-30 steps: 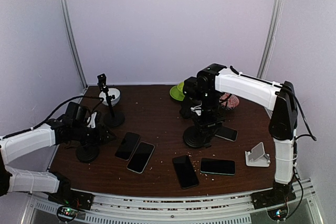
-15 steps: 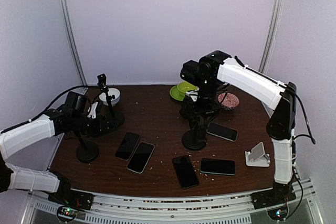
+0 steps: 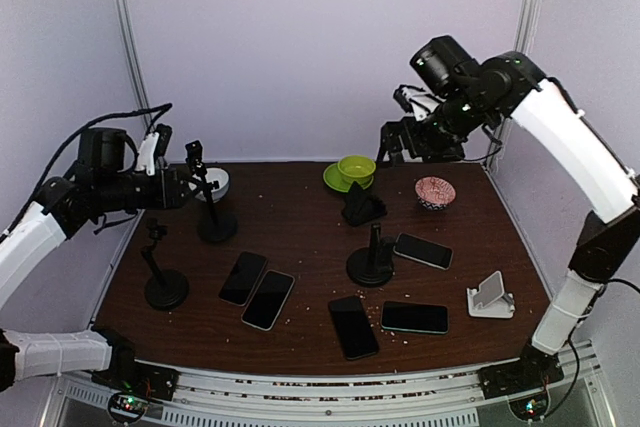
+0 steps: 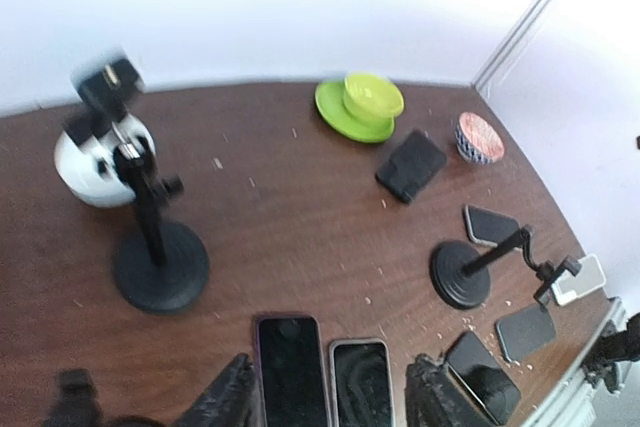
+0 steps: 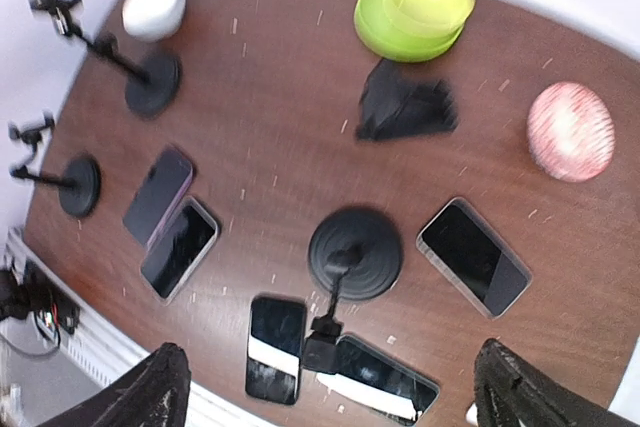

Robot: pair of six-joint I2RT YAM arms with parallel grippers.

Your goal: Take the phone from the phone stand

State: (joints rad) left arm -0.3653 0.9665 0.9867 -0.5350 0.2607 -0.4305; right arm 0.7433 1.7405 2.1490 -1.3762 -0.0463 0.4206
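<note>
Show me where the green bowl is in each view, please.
Top external: green bowl at the back, just right of centre.
Left wrist: bowl in the upper part, right of centre.
Right wrist: bowl at the top edge, blurred.
Landmark: pink bowl, always to its right.

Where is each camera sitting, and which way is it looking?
Top camera: above and behind the arms, looking down over the table; the left arm and right arm both show.
Left wrist: high over the table's left side, looking down and across to the right; the open left claw edges the bottom.
Right wrist: high up, looking almost straight down; the open right claw frames the bottom corners.
Shared: both wrist views see the green bowl and the middle phone stand.
</note>
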